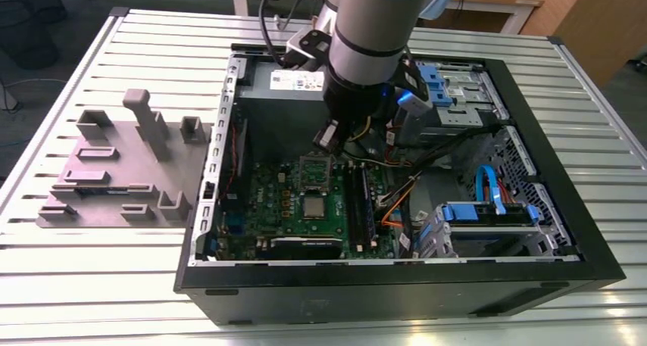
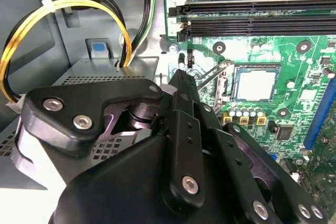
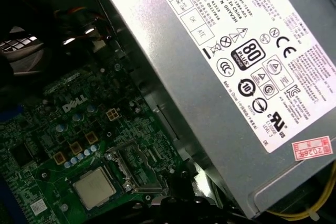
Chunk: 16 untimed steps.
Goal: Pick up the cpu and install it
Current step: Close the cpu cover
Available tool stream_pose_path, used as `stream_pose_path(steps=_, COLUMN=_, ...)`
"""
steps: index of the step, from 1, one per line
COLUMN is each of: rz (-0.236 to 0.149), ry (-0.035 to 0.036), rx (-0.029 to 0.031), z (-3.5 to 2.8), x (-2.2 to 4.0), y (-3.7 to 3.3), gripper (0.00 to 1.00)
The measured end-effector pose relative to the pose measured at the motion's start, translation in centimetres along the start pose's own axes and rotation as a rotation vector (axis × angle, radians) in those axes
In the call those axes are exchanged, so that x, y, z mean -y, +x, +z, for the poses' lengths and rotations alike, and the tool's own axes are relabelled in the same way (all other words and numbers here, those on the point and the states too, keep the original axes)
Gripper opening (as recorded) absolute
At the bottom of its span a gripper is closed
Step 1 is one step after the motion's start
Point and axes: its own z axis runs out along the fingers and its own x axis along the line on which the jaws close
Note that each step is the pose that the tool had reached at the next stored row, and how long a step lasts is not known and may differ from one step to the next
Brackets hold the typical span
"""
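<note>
The cpu (image 1: 315, 207), a flat silver square, lies in its socket on the green motherboard (image 1: 265, 210) inside the open computer case. Both wrist views show it too, as cpu (image 2: 255, 84) and cpu (image 3: 94, 187). The socket's metal load frame (image 1: 315, 168) stands flipped open beside it, and the thin lever (image 2: 210, 74) is raised. My gripper (image 1: 326, 140) hangs a little above the board, over the load frame's side of the socket. It is shut with nothing in it, and its black tip (image 2: 181, 77) is close to the lever, apart from the cpu.
A grey power supply (image 3: 231, 66) sits close beside the gripper, with yellow and black cables (image 2: 63, 11). Long black memory slots (image 2: 252, 11) run beside the socket. A grey fixture with upright blocks (image 1: 126, 168) stands on the slatted table at the exterior view's left. Blue drive cages (image 1: 486, 213) fill the case's right.
</note>
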Motion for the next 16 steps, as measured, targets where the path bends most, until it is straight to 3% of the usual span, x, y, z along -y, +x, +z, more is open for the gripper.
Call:
stream_pose_path(steps=6, rz=-0.001, ry=0.0019, rx=-0.0029, z=-0.14, x=-0.06, y=0.03, gripper=0.1)
stream_pose_path(steps=12, rz=-0.001, ry=0.0111, rx=-0.0174, z=-0.16, x=-0.04, y=0.16, gripper=0.1)
stream_pose_path(steps=16, rz=-0.002, ry=0.0123, rx=-0.0192, z=-0.16, x=-0.04, y=0.36, gripper=0.1)
